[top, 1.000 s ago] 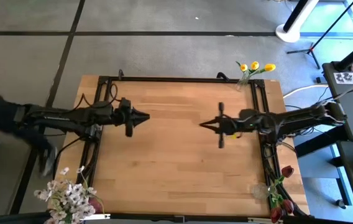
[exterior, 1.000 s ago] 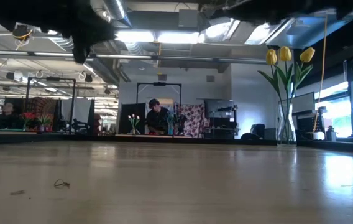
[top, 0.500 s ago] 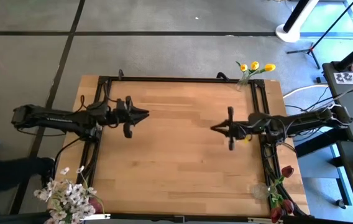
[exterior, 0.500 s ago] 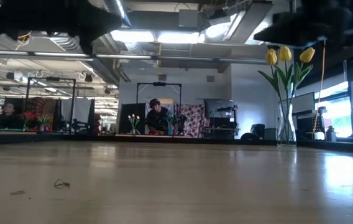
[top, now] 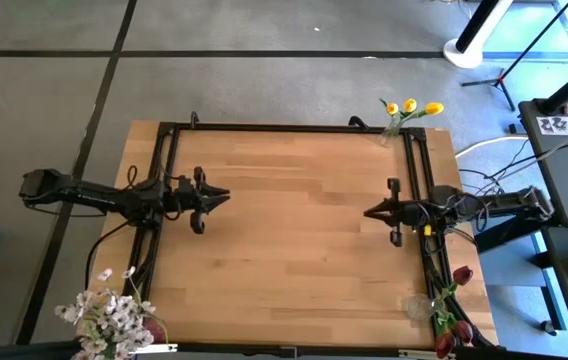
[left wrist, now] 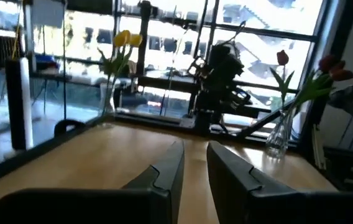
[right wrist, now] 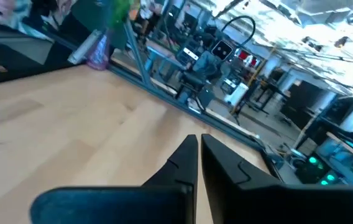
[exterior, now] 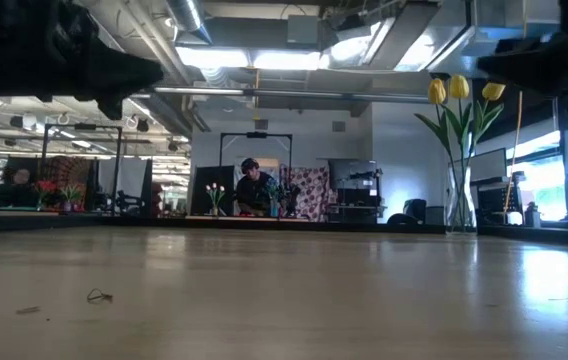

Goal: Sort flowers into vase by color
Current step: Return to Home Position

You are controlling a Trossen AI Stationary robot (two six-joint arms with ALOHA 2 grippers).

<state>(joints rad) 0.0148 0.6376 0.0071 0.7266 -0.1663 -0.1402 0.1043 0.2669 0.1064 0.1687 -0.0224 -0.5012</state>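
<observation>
Pale wood makes up the desk [top: 284, 220], bare across its whole middle and bounded by a black frame [top: 284, 128]. From either side a dark arm reaches in low and level: the left arm [top: 94, 192] lies across the left rail and the right arm [top: 474, 205] across the right rail, well apart and pointing at each other. Just inside the left rail, the left hand [top: 222, 195] hangs above the wood and holds nothing; its wrist camera shows a narrow gap between the two fingers [left wrist: 167, 171]. Just inside the right rail, the right hand [top: 372, 212] is likewise empty, its fingers [right wrist: 186, 158] drawn together with only a slit between. All the flowers stand at the corners. The white-pink blossoms [top: 104, 318] crowd the near left corner over a pinkish vase [top: 150, 327]. In the near right corner the dark red tulips [top: 454, 325] lean from a glass vase [top: 420, 306]. At the far right corner, upright, the yellow tulips [top: 409, 107] sit in a clear vase [top: 392, 127]. Smallest of all, a dark scrap [exterior: 97, 295] lies on the wood near the low camera.
</observation>
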